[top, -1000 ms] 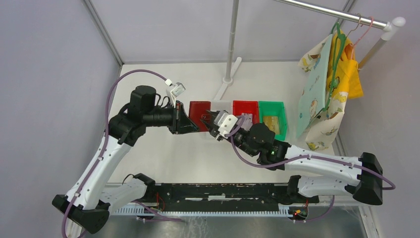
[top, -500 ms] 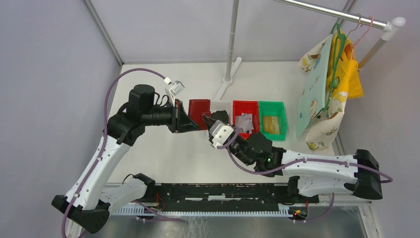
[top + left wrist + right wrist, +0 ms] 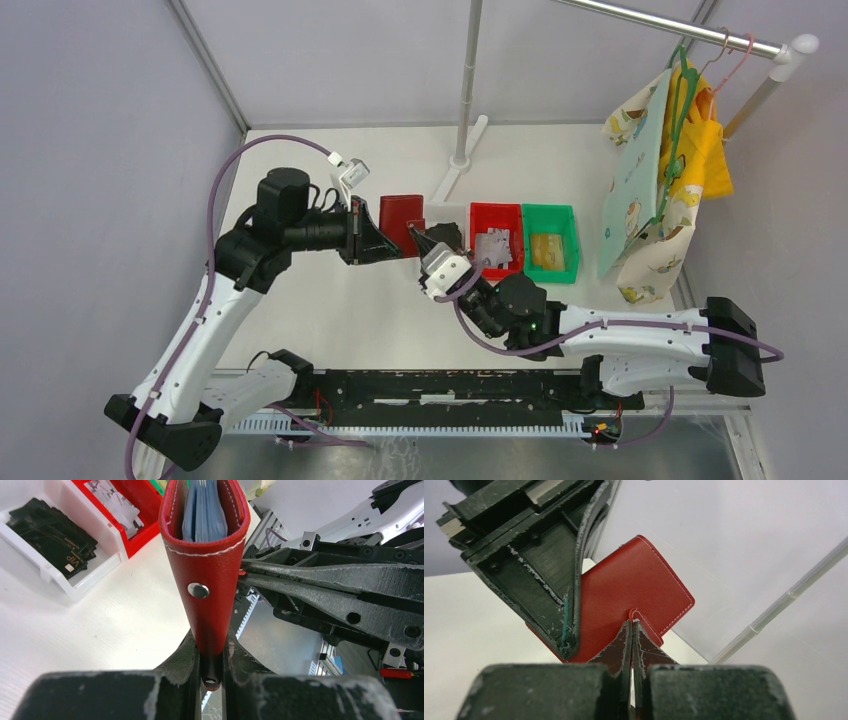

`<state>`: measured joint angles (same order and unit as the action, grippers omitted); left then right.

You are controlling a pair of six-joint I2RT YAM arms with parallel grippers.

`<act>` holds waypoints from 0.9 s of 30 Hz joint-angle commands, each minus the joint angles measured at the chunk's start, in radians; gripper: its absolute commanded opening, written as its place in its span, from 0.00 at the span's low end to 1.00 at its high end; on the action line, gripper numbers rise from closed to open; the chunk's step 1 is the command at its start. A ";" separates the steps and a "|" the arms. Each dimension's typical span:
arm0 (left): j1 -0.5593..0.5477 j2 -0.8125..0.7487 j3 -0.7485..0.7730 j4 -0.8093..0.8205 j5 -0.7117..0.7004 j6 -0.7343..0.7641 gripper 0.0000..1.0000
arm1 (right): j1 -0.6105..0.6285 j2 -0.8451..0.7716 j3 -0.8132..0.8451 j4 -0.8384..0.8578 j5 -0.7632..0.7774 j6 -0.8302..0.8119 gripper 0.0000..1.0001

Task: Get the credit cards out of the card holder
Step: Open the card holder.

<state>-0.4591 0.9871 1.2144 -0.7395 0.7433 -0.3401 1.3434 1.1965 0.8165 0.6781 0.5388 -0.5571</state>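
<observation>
Top external view: the red card holder (image 3: 403,222) hangs above the white surface (image 3: 330,310), between the two arms. The left jaws are clamped on it from the left, and the right jaws meet its near right corner. Just to its right, a red bin (image 3: 497,207) holds silvery-grey cards (image 3: 497,246) and a green bin (image 3: 549,208) holds golden-tan cards (image 3: 548,250).

Left wrist view: the left jaws grip the holder's lower end. It stands on edge, with a metal snap stud (image 3: 198,590) facing the camera and grey-blue pockets (image 3: 202,515) showing inside the fold. The right arm's black fingers (image 3: 320,580) touch its right side. Dark cards (image 3: 52,537) lie in a white bin (image 3: 80,587).

Right wrist view: the right jaws are pressed together on the red snap tab (image 3: 647,626). The left arm's fingers (image 3: 539,575) cover the holder's left part.
</observation>
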 commanded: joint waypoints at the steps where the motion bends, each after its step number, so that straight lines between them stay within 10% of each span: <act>1: -0.008 -0.022 0.054 0.018 0.106 -0.015 0.02 | -0.014 -0.016 -0.016 0.183 0.194 0.013 0.00; 11: -0.008 -0.028 0.051 0.013 0.118 -0.004 0.02 | -0.015 -0.085 -0.106 0.310 0.292 0.088 0.00; 18: -0.007 -0.036 0.081 0.006 0.110 0.061 0.02 | -0.067 -0.200 -0.082 -0.006 0.162 0.543 0.62; 27: -0.008 -0.031 0.107 0.042 0.090 0.086 0.02 | -0.105 -0.373 -0.142 -0.064 0.016 0.869 0.80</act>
<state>-0.4622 0.9691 1.2758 -0.7677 0.8150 -0.2962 1.2404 0.8516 0.6769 0.6262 0.6762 0.1387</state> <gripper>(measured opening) 0.168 0.785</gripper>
